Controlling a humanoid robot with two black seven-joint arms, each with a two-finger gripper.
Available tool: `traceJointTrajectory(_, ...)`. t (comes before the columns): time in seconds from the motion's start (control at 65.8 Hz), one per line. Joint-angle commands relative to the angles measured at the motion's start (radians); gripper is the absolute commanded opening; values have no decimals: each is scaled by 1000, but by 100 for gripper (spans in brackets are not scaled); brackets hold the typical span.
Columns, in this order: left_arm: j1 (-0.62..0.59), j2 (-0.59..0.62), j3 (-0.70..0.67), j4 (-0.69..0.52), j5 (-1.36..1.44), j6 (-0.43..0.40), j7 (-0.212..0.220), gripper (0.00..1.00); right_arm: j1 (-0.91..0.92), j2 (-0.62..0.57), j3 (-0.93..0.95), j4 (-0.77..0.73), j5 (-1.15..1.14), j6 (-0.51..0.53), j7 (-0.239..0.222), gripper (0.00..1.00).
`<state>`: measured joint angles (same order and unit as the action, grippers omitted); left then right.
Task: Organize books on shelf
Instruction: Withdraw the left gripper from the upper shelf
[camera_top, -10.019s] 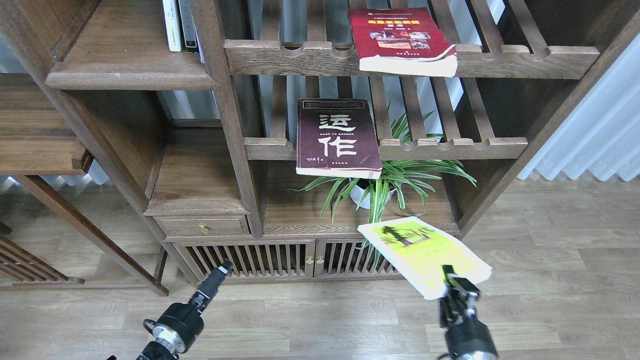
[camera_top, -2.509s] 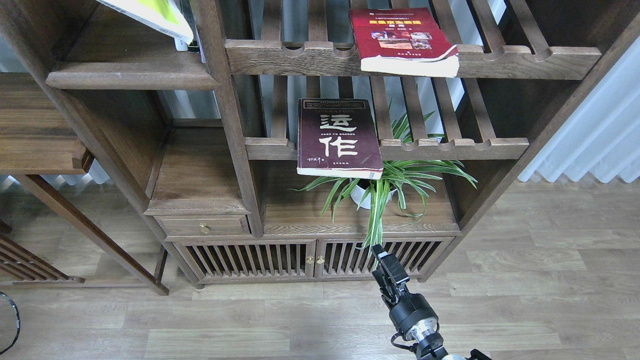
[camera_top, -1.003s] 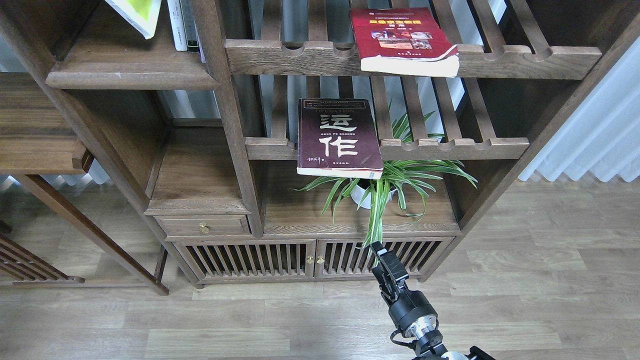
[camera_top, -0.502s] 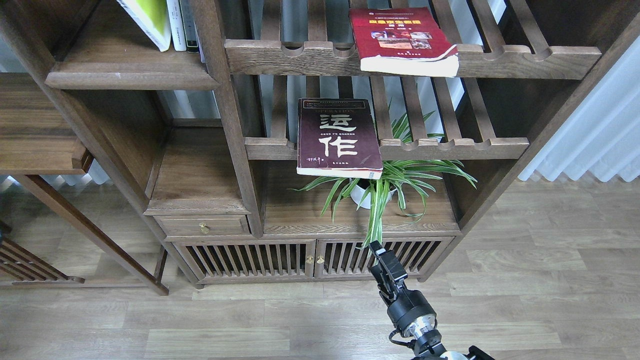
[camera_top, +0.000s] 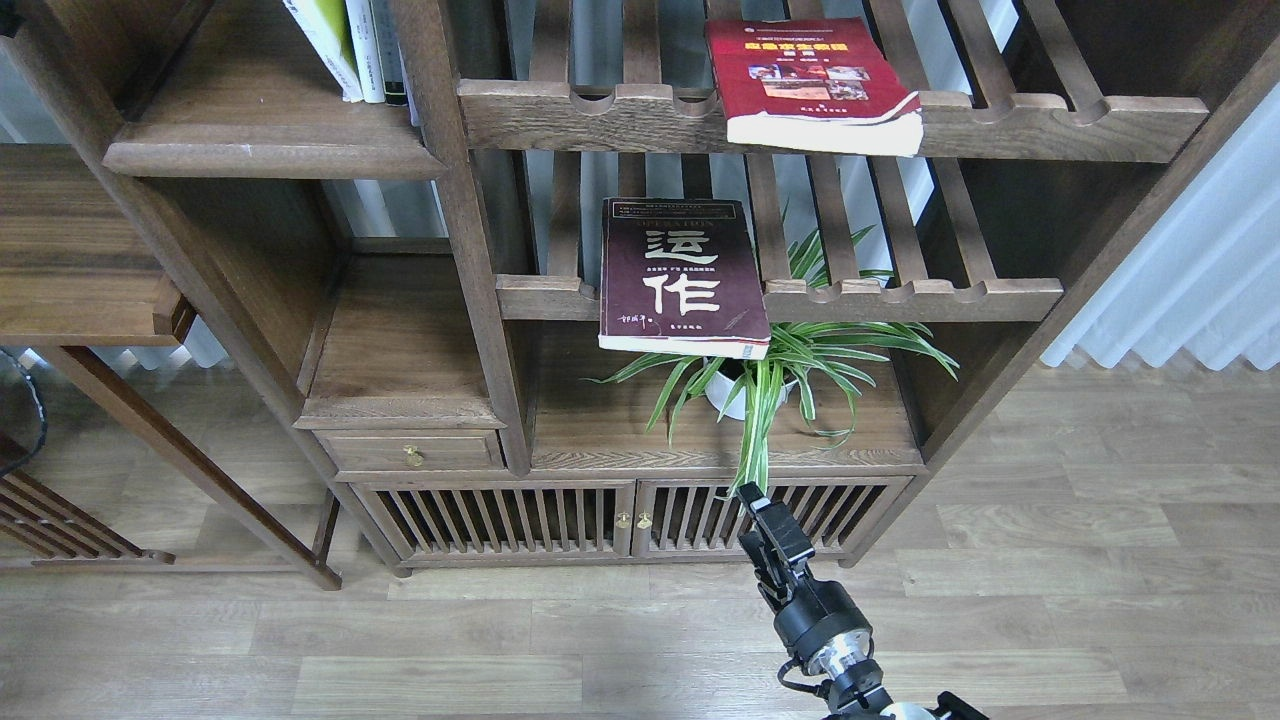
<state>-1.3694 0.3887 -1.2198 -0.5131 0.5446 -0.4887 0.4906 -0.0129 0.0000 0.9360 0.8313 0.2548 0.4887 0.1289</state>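
While the yellow-green book (camera_top: 322, 40) stands nearly upright on the solid shelf (camera_top: 270, 150) at upper left, leaning away from the white book (camera_top: 366, 50) beside it, the maroon book (camera_top: 682, 275) lies flat on the middle slatted rack (camera_top: 900, 295) and the red book (camera_top: 810, 85) on the upper rack (camera_top: 1050, 115). The right gripper (camera_top: 765, 520) hangs low before the cabinet doors (camera_top: 500, 520), holding nothing; whether its fingers are spread cannot be told. The left gripper is out of view.
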Motion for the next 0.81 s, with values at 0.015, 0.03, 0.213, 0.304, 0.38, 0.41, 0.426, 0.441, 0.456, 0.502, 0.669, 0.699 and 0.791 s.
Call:
traceJointTrajectory(0.015, -36, -14, -1, 44, -2, 0, -2, 5, 4, 0, -2, 0, 0, 0, 0, 99)
traceJointTrajectory(0.03, -37, -17, -1, 47, -2, 0, -2, 5, 4, 0, -3, 0, 0, 0, 0, 99)
traceJointTrajectory(0.213, -43, -53, 0, 35, -3, 0, -2, 20, 2, 0, -2, 0, 0, 0, 0, 99)
traceJointTrajectory(0.304, -45, -56, 2, 27, -2, 0, -2, 36, 2, 0, -2, 0, 0, 0, 0, 99)
traceJointTrajectory(0.38, -43, -54, 0, 8, -2, 0, -2, 40, 2, 0, -2, 0, 0, 0, 0, 99)
traceJointTrajectory(0.41, -43, -54, -1, -4, -3, 0, -2, 40, 2, 0, -2, 0, 0, 0, 0, 99)
traceJointTrajectory(0.426, -43, -53, -1, -7, -3, 0, -2, 41, 2, 0, -2, 0, 0, 0, 0, 99)
traceJointTrajectory(0.441, -43, -53, -1, -10, -3, 0, -2, 42, 2, 0, -2, 0, 0, 0, 0, 99)
traceJointTrajectory(0.456, -45, -53, -1, -15, -3, 0, -2, 44, 2, 0, -2, 0, 0, 0, 0, 99)
traceJointTrajectory(0.502, -45, -53, -6, -24, -3, 0, -2, 48, 2, 0, -2, 0, 0, 0, 0, 99)
traceJointTrajectory(0.669, -40, -36, -20, -84, -3, 0, -2, 66, 2, 0, -2, 0, 0, 0, 0, 99)
traceJointTrajectory(0.699, -40, -30, -27, -102, -3, 0, -2, 70, 2, 0, -2, 0, 0, 0, 0, 99)
traceJointTrajectory(0.791, -37, -16, -43, -134, -6, 0, -2, 76, 1, 0, -2, 0, 0, 0, 0, 99)
